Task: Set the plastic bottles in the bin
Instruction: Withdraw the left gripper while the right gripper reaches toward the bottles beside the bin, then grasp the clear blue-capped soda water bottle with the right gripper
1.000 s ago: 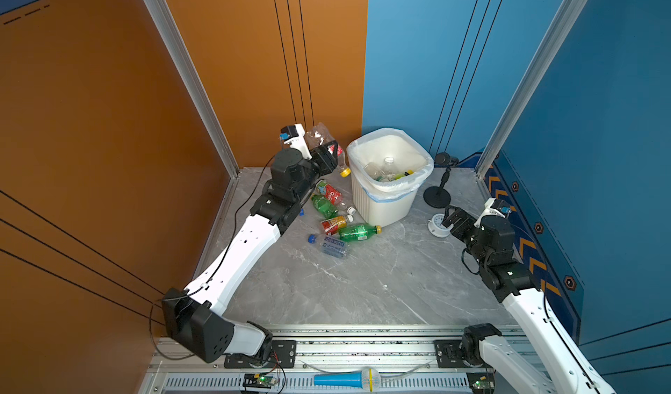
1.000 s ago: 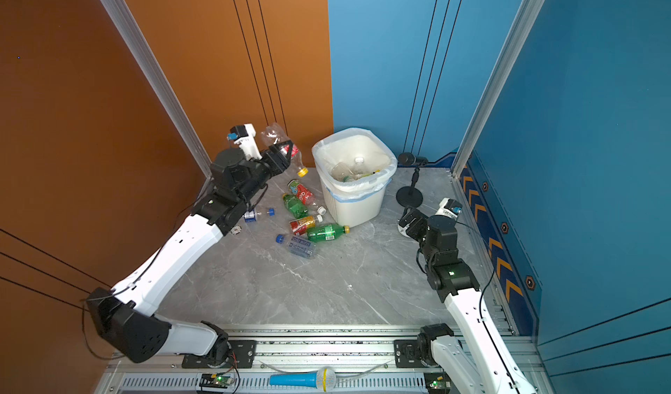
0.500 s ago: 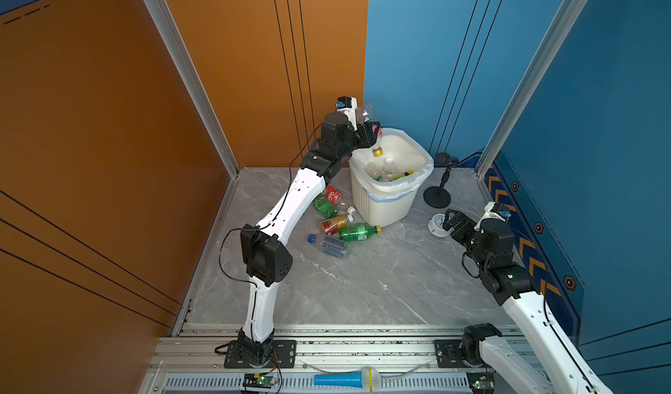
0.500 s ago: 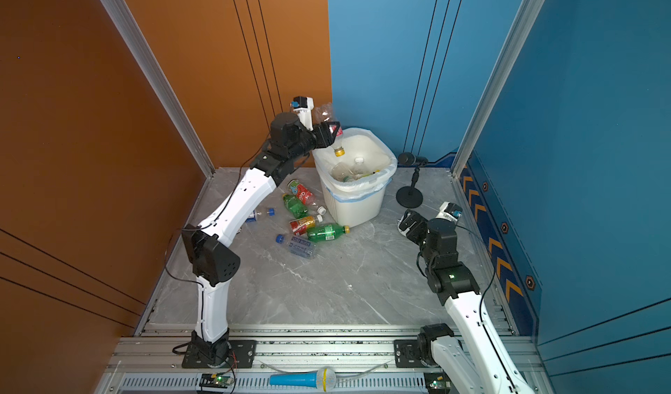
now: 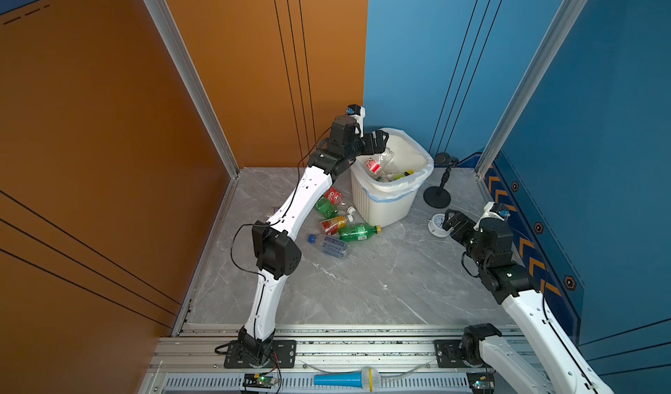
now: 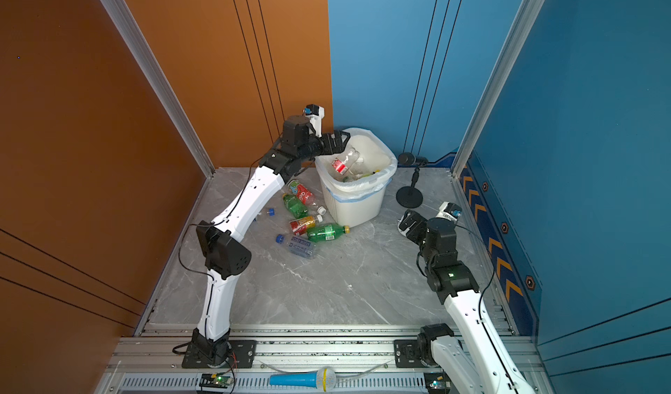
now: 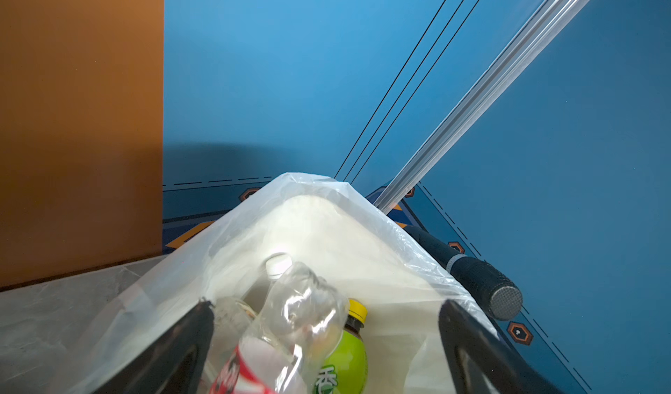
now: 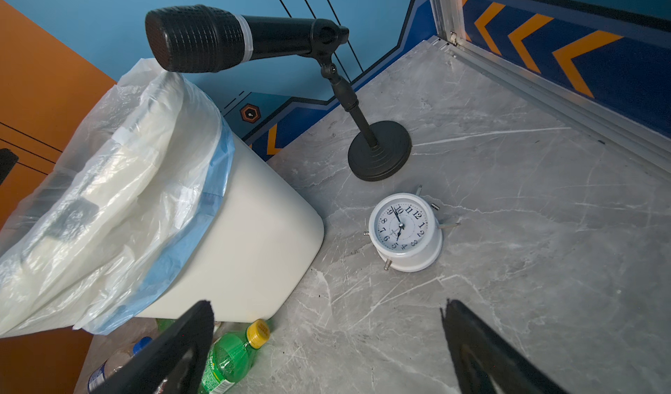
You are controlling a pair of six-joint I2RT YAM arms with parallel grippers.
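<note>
left gripper (image 5: 380, 143): your jaws are wide apart at the bin (image 5: 385, 203) rim
bottle (image 5: 379, 161): red-label one, loose inside the bin
right gripper (image 5: 451, 221): spread too, empty, near the clock (image 5: 435, 222)

The floor (image 5: 363, 290) in front of the bin (image 5: 385, 207) lies bare, wide enough for a gripper to pass. Bottles (image 5: 357, 231) crowd the bin's left foot, partly under the left arm (image 5: 301, 199). On the right, a mic stand (image 5: 437, 196) and clock (image 5: 438, 224) (close together) narrow the way.
</note>
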